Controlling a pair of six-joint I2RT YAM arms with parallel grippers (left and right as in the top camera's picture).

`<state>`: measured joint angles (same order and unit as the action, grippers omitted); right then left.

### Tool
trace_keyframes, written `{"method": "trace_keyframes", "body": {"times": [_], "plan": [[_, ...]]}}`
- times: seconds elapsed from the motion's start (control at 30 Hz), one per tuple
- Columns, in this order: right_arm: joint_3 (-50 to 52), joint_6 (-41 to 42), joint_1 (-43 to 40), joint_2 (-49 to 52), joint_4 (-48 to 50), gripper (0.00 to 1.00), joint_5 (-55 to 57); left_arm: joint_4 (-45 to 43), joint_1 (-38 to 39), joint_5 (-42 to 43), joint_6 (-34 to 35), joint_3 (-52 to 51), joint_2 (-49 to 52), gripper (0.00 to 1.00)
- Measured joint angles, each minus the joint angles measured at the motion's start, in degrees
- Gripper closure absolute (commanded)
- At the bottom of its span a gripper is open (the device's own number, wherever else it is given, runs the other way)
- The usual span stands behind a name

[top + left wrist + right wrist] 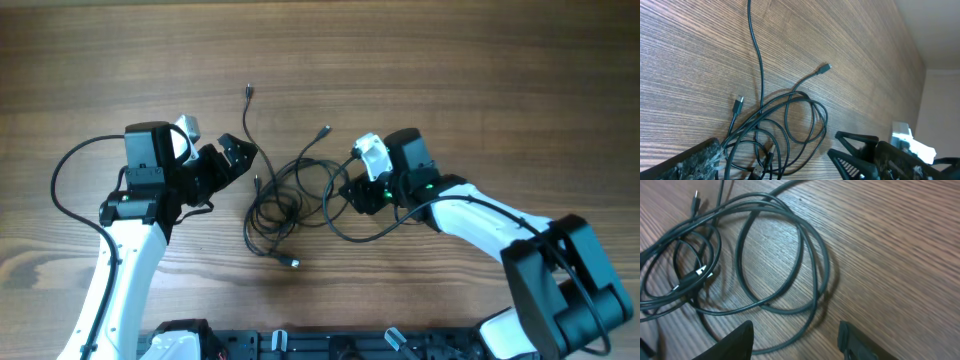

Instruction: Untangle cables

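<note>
Left gripper [240, 160]: we see it at the left of the table [450, 60], pointing right toward the tangle. Its jaws are spread wide and hold nothing. In the left wrist view one of its fingers [695, 160] sits at the bottom left corner and the other at the lower right.

Cables [280, 205]: we find them on the wood at the middle, between the two grippers, as several thin black loops lying over one another. We cannot follow which strand passes over which.

Plug ends [248, 92]: we count one on a long strand running up and away from the heap, one at the upper right of it, and one just below it.

Right gripper [350, 195]: we see it just to the right of the loops, facing left. Its fingers [737, 342] stand apart, with bare wood and one strand lying in the gap, and nothing is pinched.
</note>
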<state>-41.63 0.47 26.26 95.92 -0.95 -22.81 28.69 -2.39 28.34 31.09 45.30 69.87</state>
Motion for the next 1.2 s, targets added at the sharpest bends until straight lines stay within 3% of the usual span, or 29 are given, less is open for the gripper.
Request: {"method": "trace_keyframes", "body": {"times": [0.27,0.3,0.37,0.43,0.83,1.0,1.17,1.2], "plan": [[-0.5,-2.6,2.0,4.4,3.4,0.55,0.8,0.0,0.0,0.0,0.0,0.0,0.0,0.0],[-0.6,-3.0,2.1,4.6,3.5,0.6,0.9,0.0,0.0,0.0,0.0,0.0,0.0,0.0],[-0.6,-3.1,2.1,4.8,3.6,0.84,0.9,0.0,0.0,0.0,0.0,0.0,0.0,0.0],[-0.6,-3.5,2.1,5.0,3.5,0.95,1.2,0.0,0.0,0.0,0.0,0.0,0.0,0.0],[-0.8,-2.7,2.1,5.2,2.1,0.96,1.5,0.0,0.0,0.0,0.0,0.0,0.0,0.0],[-1.5,1.8,2.1,3.0,-4.4,0.96,1.9,0.1,0.0,0.0,0.0,0.0,0.0,0.0],[-1.6,5.8,2.1,-5.6,-6.8,0.96,-1.3,0.4,0.0,0.0,0.0,0.0,0.0,0.0],[-2.8,8.0,2.1,-14.5,-6.3,0.96,-4.6,0.4,0.0,0.0,0.0,0.0,0.0,0.0]]}}
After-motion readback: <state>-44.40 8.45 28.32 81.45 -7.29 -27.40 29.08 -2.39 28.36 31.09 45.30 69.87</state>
